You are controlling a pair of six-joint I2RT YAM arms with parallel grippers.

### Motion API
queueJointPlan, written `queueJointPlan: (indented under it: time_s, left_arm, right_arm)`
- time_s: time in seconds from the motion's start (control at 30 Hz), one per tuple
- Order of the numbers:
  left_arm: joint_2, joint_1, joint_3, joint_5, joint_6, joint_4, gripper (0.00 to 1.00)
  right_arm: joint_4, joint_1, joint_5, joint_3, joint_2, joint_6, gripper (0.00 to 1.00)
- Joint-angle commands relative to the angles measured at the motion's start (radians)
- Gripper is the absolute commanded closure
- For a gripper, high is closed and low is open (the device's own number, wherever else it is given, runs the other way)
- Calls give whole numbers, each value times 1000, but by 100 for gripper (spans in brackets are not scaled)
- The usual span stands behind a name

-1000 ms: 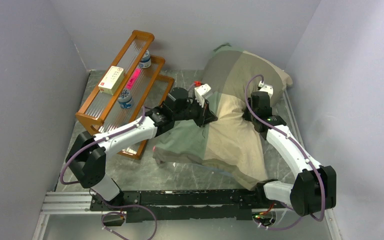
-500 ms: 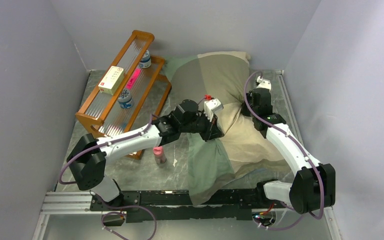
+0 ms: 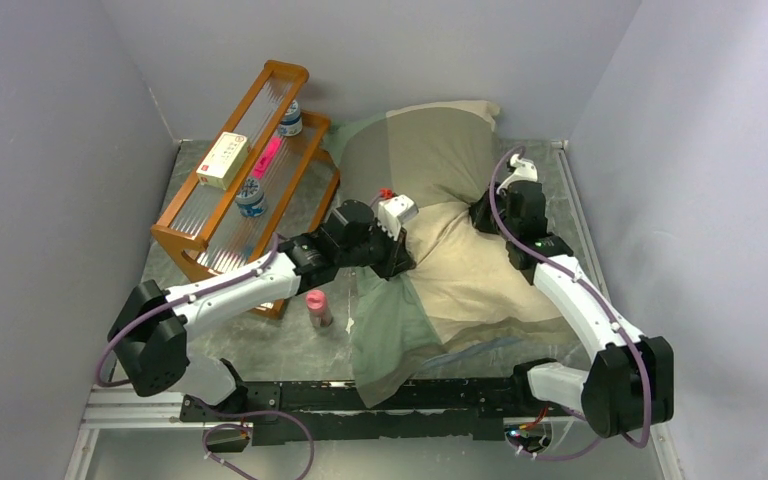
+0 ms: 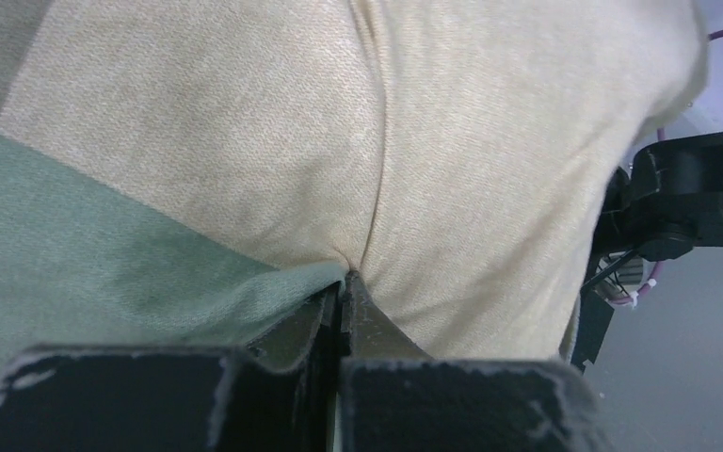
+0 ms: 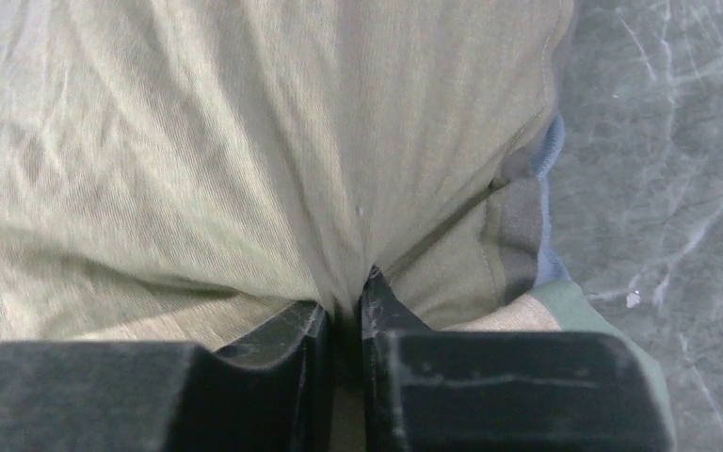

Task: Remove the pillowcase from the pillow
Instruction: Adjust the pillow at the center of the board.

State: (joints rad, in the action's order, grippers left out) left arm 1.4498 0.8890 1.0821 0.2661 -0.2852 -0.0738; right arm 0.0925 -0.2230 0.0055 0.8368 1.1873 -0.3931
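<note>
Grey marbled table [image 3: 280, 352], lilac walls [image 3: 50, 150]; wooden rack [image 3: 222, 245] far left. Left gripper [image 4: 343, 287], right gripper [image 5: 345, 306] each pinch the pillowcase [image 3: 460, 270].

The pillowcase [image 4: 480, 141] is matt woven cloth, the rack [image 3: 285, 69] varnished wood, the table [image 5: 668, 141] smooth and marble-veined.

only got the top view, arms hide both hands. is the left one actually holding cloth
Observer: Yes. In the left wrist view the left hand is shut on a fold of the pillowcase, right where beige meets green.
Operator: and the right
Observer: Its wrist view shows the right hand pinching olive cloth, with creases running into the jaws.
Operator: any white showing there
Observer: None. Only a blue-grey hem shows, next to the table.
</note>
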Motion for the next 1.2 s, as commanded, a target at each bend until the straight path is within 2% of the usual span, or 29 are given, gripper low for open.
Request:
queueJointPlan:
  time_s: [0.0, 0.17, 0.27, 0.37, 0.47, 0.63, 0.77, 0.93, 1.17]
  left_arm:
    - [-30, -70, -15, -74, 20, -3, 95]
    - [-57, -102, -22, -80, 9, -4, 92]
    - [-77, -102, -15, -60, 10, -7, 79]
    - [-99, -103, -14, -65, 13, -11, 61]
    - [-118, -109, -14, -79, 16, -17, 46]
    - [-133, -139, -14, -141, 19, -54, 27]
    - [-150, -190, -32, -231, 3, -77, 18]
    - [-196, -258, -30, -250, 9, -128, 13]
    - [-221, -268, -33, -263, 36, -185, 9]
  right_arm:
    - [-51, -24, -156, -39, -40, -59, 77]
    - [-40, -24, -180, -53, -87, -60, 55]
    - [0, -24, -147, -32, -119, -41, 41]
    - [18, -24, -125, -28, -157, -33, 30]
    - [20, -25, -127, -37, -185, -33, 21]
    - [39, -26, -107, -42, -228, -32, 8]
    - [55, -27, -68, -47, -270, -22, 3]
    - [56, -43, -20, -59, -325, -7, 0]
    - [56, -61, -7, -67, -374, -3, 0]
